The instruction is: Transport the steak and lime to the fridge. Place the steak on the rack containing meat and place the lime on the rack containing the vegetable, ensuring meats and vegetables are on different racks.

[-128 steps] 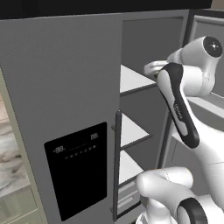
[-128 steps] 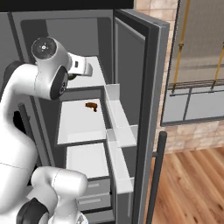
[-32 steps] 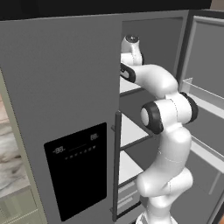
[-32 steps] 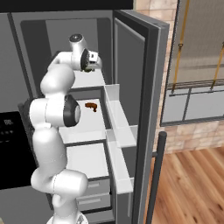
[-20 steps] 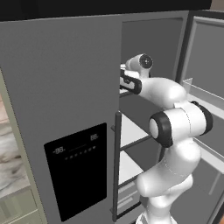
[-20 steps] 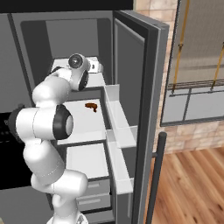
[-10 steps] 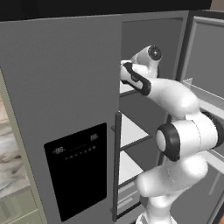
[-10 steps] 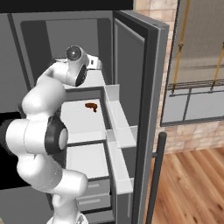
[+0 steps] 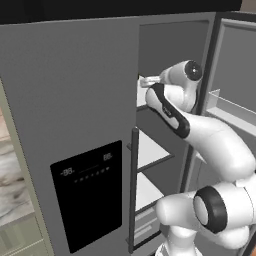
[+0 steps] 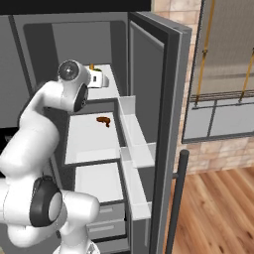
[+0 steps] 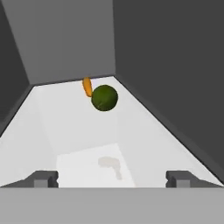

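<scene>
The fridge is standing with its right door swung open and its left door, the one carrying the black dispenser panel, closed. The arm is reaching into the open compartment at the level of the top shelf. The end effector is hovering just inside the front edge of that shelf with its fingertips spread wide and nothing between them. The steak is lying on the second shelf down in the fridge, toward its back. The lime is sitting near the back of the top shelf, right beside a small orange vegetable at the back wall.
</scene>
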Available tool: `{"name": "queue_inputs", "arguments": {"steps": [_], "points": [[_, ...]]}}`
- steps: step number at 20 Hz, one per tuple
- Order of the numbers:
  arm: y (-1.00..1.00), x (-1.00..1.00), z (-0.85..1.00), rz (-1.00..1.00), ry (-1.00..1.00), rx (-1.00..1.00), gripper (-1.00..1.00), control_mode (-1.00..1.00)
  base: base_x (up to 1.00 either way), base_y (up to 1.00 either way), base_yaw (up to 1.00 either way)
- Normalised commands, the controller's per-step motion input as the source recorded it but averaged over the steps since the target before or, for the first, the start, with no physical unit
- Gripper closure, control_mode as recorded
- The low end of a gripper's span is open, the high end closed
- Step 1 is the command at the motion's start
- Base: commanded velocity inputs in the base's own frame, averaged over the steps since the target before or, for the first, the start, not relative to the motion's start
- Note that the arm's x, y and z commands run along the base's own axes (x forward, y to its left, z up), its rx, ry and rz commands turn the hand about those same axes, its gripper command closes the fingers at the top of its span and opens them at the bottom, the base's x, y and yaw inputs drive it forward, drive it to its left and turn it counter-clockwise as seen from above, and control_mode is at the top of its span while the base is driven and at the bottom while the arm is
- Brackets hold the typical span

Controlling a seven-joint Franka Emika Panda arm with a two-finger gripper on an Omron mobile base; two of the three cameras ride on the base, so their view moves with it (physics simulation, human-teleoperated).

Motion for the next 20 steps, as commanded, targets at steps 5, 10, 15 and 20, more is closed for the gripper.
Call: {"name": "queue_inputs", "arguments": {"steps": [5, 10, 15, 20], "points": [[0.0, -1.0, 0.38, 0.0, 0.16, 0.0, -1.0, -1.0, 0.0, 0.0, 0.0], [0.0, -1.0, 0.39, 0.0, 0.19, 0.0, -1.0, -1.0, 0.0, 0.0, 0.0], [0.0, -1.0, 0.12, 0.0, 0.08, 0.0, -1.0, -1.0, 0.0, 0.0, 0.0], [0.0, -1.0, 0.0, 0.0, -0.01, -0.01, -1.0, -1.0, 0.0, 0.0, 0.0]]}}
